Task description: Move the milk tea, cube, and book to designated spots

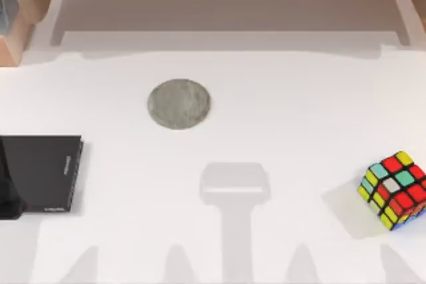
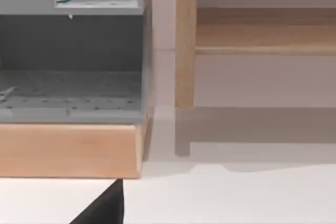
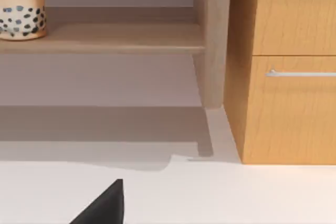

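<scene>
A matt, smooth white surface is presented by the table. The round disc is finished like rough, speckled grey stone. The black slab is seen as smooth, with a faint sheen. Glossy coloured stickers on black plastic are shown by the cube. The shelf and the drawer cabinet are grained light wood, the handle brushed metal.

You will find small white lettering on the black slab at the table's left side, running along its right edge and its near edge; the characters are too small to read. No other text is visible.
</scene>
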